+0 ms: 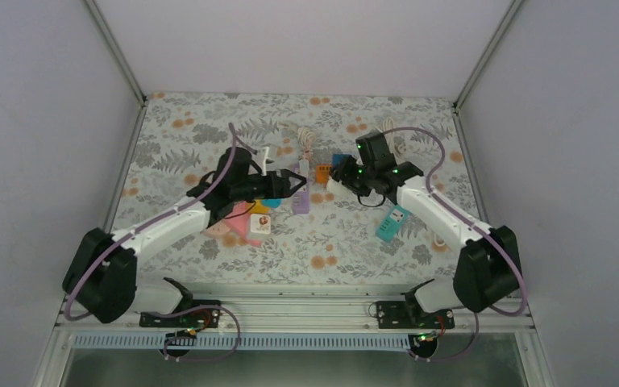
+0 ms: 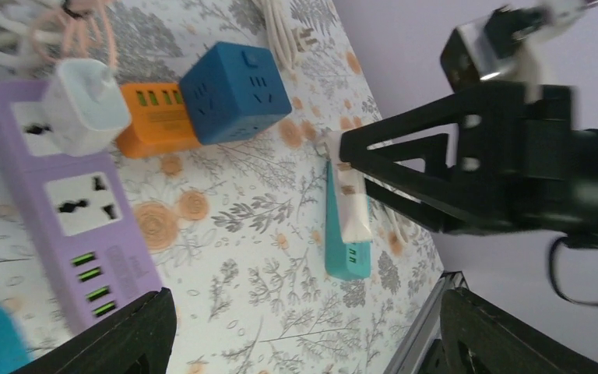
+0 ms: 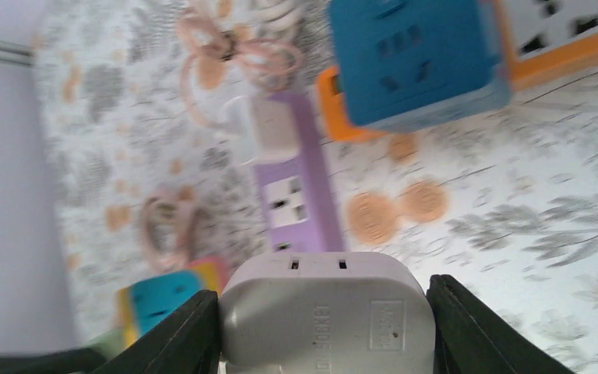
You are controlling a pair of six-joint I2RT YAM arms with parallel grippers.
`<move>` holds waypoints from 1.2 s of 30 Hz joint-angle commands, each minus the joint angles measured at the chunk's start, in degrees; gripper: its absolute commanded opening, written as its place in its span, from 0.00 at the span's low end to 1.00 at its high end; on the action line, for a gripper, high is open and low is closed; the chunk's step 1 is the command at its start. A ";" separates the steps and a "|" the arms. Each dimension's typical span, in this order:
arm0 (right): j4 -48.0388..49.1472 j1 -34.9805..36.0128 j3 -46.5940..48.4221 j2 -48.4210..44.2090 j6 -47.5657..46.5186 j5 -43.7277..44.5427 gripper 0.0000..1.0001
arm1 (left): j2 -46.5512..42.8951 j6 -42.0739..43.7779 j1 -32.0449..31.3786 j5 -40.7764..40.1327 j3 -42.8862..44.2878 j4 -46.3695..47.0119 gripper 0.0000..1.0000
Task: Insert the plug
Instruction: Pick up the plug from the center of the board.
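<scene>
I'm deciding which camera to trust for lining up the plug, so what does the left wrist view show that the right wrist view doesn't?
Only the left wrist view: the teal power strip and the right arm seen from outside. Only the right wrist view: the pale plug's labelled face up close. Both: the plug gripped between the right arm's jaws, the purple power strip with a white adapter in it, the orange strip and the blue cube socket.

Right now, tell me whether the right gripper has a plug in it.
Yes: in the right wrist view, a pale grey plug sits clamped between the two fingers of the right gripper.
</scene>
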 commanded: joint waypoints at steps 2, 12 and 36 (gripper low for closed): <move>9.50 1.31 -2.84 -5.65 9.60 -11.27 0.52 | 5.60 -5.46 -4.83 -1.57 2.77 10.90 0.82; 11.96 2.02 -3.03 -7.76 11.05 -15.61 0.53 | 9.13 -10.30 -6.47 -0.65 3.96 16.25 0.62; 30.49 1.91 -12.34 -20.85 7.13 -16.97 0.90 | 3.51 -13.03 -6.47 10.43 11.91 7.60 0.02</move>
